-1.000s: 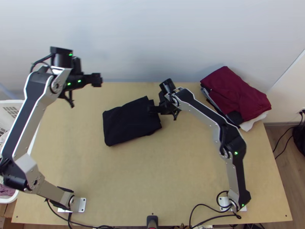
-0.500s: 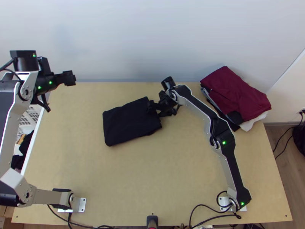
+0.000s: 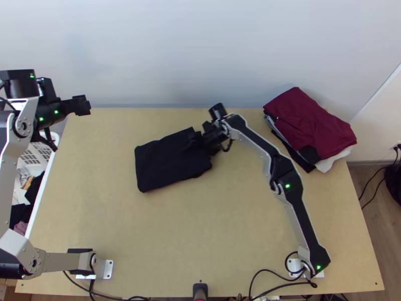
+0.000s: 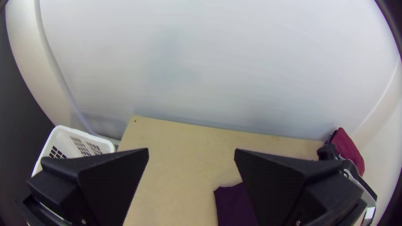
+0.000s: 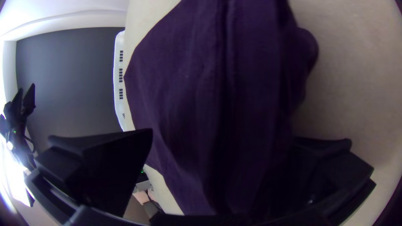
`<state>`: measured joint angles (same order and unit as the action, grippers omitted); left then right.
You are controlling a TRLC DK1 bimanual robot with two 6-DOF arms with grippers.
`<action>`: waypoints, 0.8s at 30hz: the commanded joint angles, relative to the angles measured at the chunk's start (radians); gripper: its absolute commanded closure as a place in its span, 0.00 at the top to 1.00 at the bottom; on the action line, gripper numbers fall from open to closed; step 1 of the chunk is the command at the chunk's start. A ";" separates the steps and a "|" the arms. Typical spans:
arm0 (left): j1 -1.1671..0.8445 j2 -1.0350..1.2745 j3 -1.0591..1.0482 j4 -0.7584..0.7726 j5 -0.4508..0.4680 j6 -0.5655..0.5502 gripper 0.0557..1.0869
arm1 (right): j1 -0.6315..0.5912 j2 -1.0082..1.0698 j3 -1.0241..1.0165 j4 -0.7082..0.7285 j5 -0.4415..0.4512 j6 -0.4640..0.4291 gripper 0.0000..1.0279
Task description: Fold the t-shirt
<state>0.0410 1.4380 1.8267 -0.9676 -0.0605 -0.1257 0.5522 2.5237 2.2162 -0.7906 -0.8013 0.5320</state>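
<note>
- Folded T-shirt (image 3: 168, 160), long axis running left to right, right end angled wallward!
- Left gripper (image 3: 82, 105), jaws wide.
- Right gripper (image 3: 201, 142), by that end, jaws wide.

No readable text, no legible label or brand, no readable number or sign
</note>
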 commanded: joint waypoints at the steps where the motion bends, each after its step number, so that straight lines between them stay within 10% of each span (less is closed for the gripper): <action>1: 0.016 -0.037 0.006 -0.017 0.010 0.017 0.97 | 0.040 0.095 0.037 -0.001 0.011 0.063 0.96; 8: 0.042 -0.059 0.000 -0.033 0.010 0.021 0.97 | 0.057 0.052 -0.004 -0.010 0.028 0.089 0.94; 16: 0.051 -0.077 -0.014 -0.034 0.011 0.020 0.97 | 0.077 -0.125 -0.119 -0.038 0.070 -0.058 0.07; 24: 0.069 -0.106 -0.021 -0.034 0.013 0.021 0.97 | 0.083 -0.362 -0.162 -0.022 0.117 -0.036 0.03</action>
<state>0.0998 1.3685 1.8206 -0.9966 -0.0597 -0.1177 0.6365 2.2906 2.0480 -0.8062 -0.6777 0.4965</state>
